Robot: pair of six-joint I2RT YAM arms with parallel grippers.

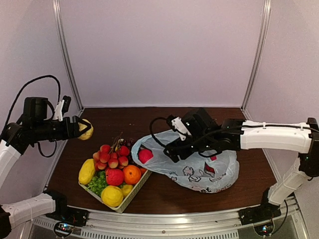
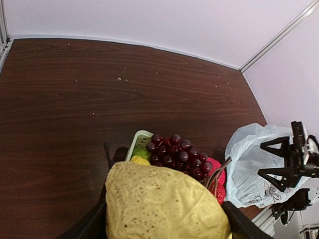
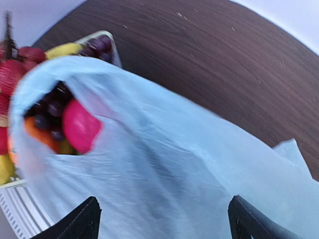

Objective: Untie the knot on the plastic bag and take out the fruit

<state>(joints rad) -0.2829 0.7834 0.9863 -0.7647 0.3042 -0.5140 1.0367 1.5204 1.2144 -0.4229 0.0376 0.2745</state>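
The left hand is pinching a potato and holding it high over the far-left part of the desk. The right hand is hanging spread wide over the bag, which is lying to the right of the basket. The bag's mouth is gaping leftward and no knot is showing. The potato's lumpy, rounded skin is giving the fingers little to hold, so it is likely at risk of slipping out. Let go from this height, it would probably be bouncing off the heaped basket and rolling across the desk. On the right, the film is thin and loose. If the fingers close there, they may be catching only plastic, dragging the bag across the red fruit sitting in the basket at its mouth. Only the top view is showing both arms, the whole basket and the dark print low on the bag. The left wrist view is adding that the grapes at the basket's far end are lying below the potato. The right wrist view is showing its two fingers wide apart above the film. It is also showing dark grapes beside the red fruit, though I cannot tell whether those are lying inside the bag or beyond it.
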